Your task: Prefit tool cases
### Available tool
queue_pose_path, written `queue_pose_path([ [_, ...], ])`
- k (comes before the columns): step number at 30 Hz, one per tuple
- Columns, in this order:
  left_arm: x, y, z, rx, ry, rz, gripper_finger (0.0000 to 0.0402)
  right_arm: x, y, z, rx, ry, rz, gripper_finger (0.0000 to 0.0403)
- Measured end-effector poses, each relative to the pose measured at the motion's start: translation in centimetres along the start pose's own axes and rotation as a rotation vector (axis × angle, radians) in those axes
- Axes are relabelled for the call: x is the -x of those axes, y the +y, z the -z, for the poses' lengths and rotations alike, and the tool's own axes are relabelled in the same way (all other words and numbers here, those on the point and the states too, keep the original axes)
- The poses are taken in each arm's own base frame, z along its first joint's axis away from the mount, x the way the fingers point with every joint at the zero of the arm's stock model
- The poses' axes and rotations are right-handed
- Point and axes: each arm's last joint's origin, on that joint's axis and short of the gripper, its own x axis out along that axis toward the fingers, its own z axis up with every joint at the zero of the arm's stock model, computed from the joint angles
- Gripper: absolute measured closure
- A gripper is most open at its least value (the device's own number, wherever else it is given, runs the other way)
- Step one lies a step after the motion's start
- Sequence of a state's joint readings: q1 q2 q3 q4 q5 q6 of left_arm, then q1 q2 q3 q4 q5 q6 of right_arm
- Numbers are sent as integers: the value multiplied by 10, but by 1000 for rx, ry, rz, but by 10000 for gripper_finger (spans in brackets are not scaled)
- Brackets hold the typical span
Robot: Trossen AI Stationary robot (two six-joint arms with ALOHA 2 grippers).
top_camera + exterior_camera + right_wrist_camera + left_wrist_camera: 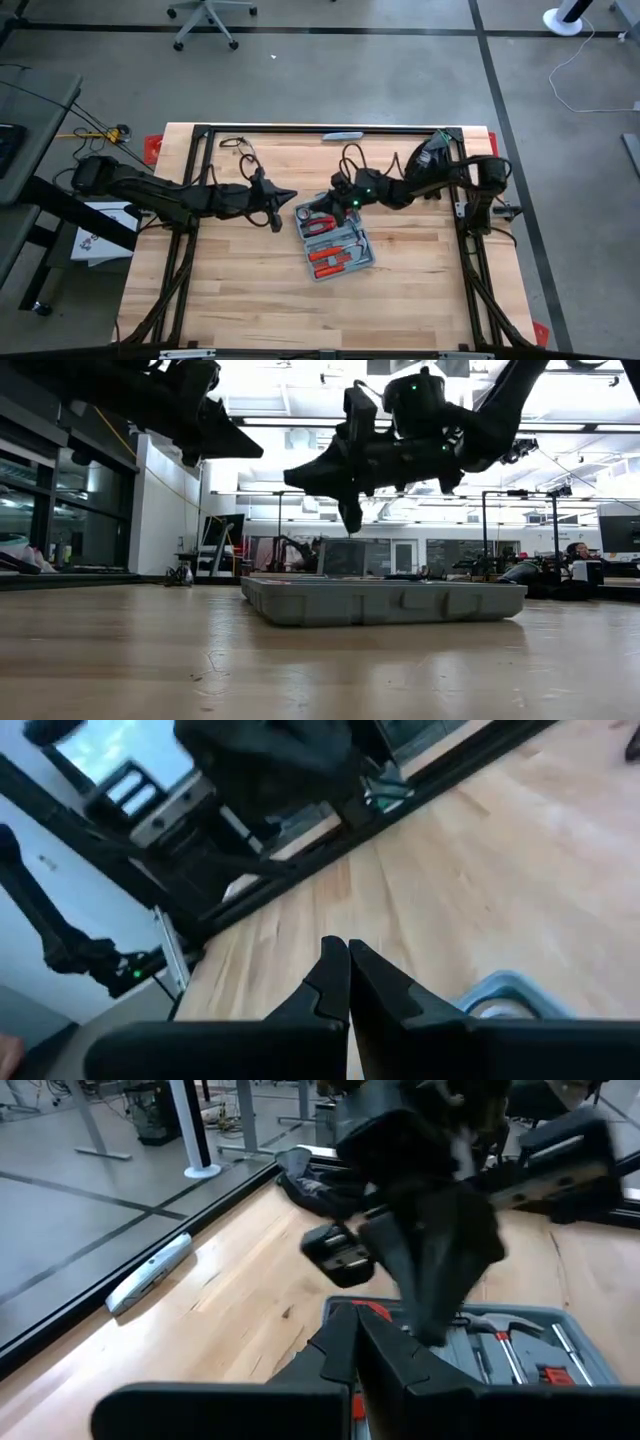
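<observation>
2 arms meet over the middle of your table point(250, 300), and both claws are pinched fully together with nothing between their fingers. Your left gripper point(290, 194) reaches in from the left side and points toward the table's centre, its tip just beside the far-left corner of the tool case point(335, 240) as the overhead camera shows it; in the level view that same gripper point(250, 452) hangs well above the wood, clear of everything. Your right gripper point(333, 198) comes in from the right side and sits over the far edge of the case; from table height you see its gripper point(350, 520) pointing nearly level to the left, its tip above the case point(385, 602) and apart from it. The case lies open and flat on the table, a little right of centre and turned at a slant to the table's edges, with red-handled tools point(330, 250) seated in its grey moulded tray. From the left wrist camera you can see the left fingers point(345, 1355) pressed together, the case point(560, 1335) with a hammer in it just beyond, and the other arm above it. A slim grey-blue bar point(343, 135) lies at the far edge of the table, well apart from the case.
</observation>
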State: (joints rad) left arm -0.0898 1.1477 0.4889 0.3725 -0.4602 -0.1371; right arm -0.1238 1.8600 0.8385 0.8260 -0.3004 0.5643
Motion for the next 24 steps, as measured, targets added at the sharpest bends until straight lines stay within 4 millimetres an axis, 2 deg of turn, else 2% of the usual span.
queue_pose_path([
  [5, -1, 3, 0, 5, 0, -16, 401, -6, 7, 15, 19, 45, 1, 403],
  [9, -1, 3, 0, 12, 0, -17, 401, -16, -17, 45, -42, 122, 72, 403],
  [11, -1, 3, 0, 15, 0, -16, 401, -18, -23, 45, -109, 106, 31, 403],
  [14, -1, 3, 0, 21, 0, -16, 401, -17, -22, 41, -122, 91, 8, 403],
  [16, -1, 3, 0, 20, 1, -16, 401, -15, -14, 35, -107, 83, -12, 403],
  [20, -1, 3, 0, 20, 0, -16, 401, -6, 7, 9, -46, 9, -69, 403],
  [24, -1, 3, 0, 20, 1, -17, 401, -4, 9, 9, -25, 27, -55, 403],
])
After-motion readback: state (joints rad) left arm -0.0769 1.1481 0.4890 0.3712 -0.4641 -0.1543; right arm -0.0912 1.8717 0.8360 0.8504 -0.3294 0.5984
